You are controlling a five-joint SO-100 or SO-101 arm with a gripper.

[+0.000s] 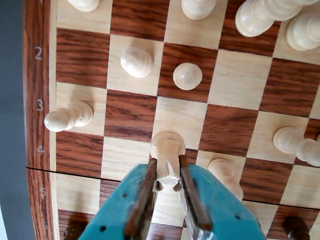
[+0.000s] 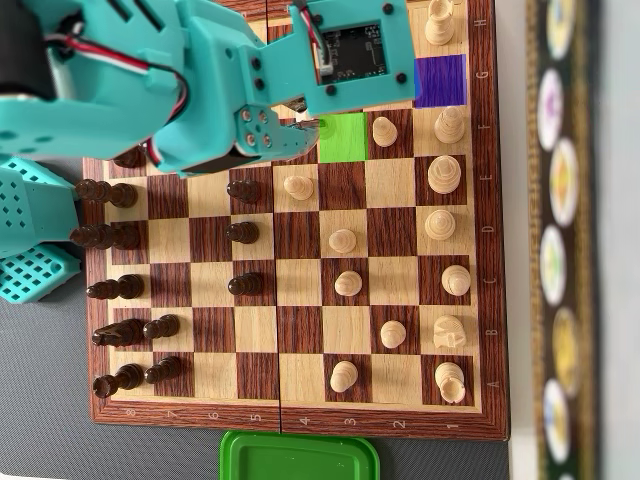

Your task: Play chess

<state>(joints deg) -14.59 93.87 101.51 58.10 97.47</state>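
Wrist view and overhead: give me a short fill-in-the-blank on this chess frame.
1. The pincer is shut on a ___ chess piece.
2. In the overhead view, the square highlighted beside the arm is ___; another near the board's edge is purple.
3. The green container lies ___ the chessboard.

Missing: light; green; off

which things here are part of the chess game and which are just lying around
In play: chessboard, white piece in the gripper, other white pieces, dark pieces, green square, purple square.
Lying about: green container, patterned strip.
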